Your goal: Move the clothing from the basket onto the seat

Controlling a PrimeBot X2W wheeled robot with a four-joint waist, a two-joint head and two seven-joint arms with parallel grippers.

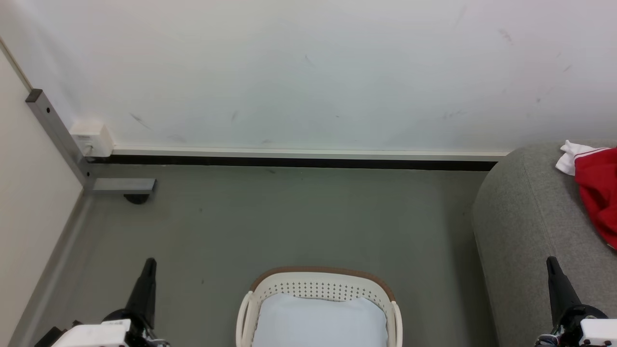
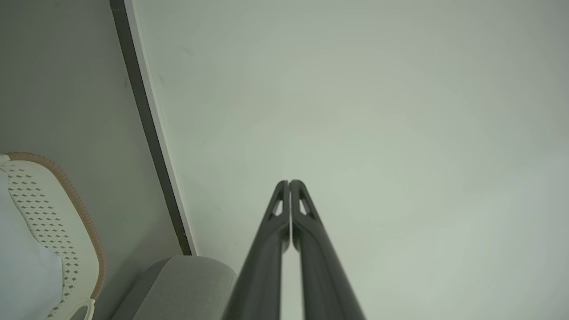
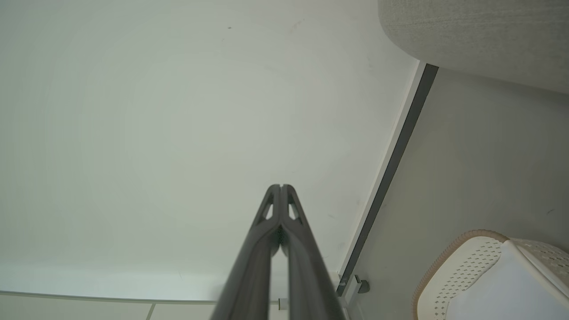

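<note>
The cream-white basket [image 1: 319, 288] with a brown rim stands on the floor at bottom centre, with a pale blue-white pad [image 1: 318, 320] inside it. Red clothing [image 1: 599, 190] with white trim lies on the grey seat [image 1: 525, 226] at the right edge. My left gripper [image 1: 150, 264] points up at lower left, shut and empty, left of the basket. At lower right my right gripper [image 1: 551, 262] is shut and empty, in front of the seat. In the wrist views, the left gripper [image 2: 289, 182] and the right gripper [image 3: 281, 186] show fingers pressed together, facing the white wall.
A white wall with a dark baseboard [image 1: 299, 163] runs across the back. A grey metal frame [image 1: 62, 140] with a foot and a small white box [image 1: 90, 139] stands in the left corner. Grey floor [image 1: 289, 221] lies between wall and basket.
</note>
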